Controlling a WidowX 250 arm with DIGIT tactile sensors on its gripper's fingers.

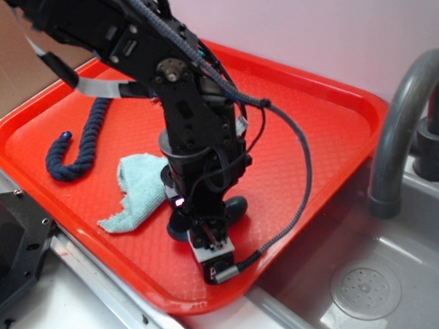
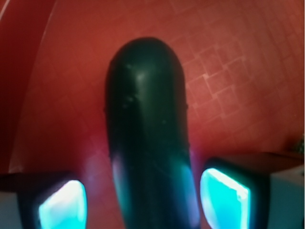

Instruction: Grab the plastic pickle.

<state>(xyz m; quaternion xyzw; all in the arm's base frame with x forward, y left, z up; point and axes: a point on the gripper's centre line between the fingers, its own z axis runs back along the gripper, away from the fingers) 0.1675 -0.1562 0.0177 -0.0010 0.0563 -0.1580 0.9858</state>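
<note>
The pickle (image 2: 147,133) lies flat on the red tray (image 1: 316,118) near its front edge, between the two fingers of the gripper (image 2: 143,200). The jaws stand open on either side of it, holding nothing; small gaps show on both flanks. Its skin is smooth, glossy and rounded, so a squeeze off-centre could make it roll or squirt out across the tray's textured plastic. A soft pale-blue cloth (image 1: 134,190) and a twisted navy rope (image 1: 78,147) lie to one side.
</note>
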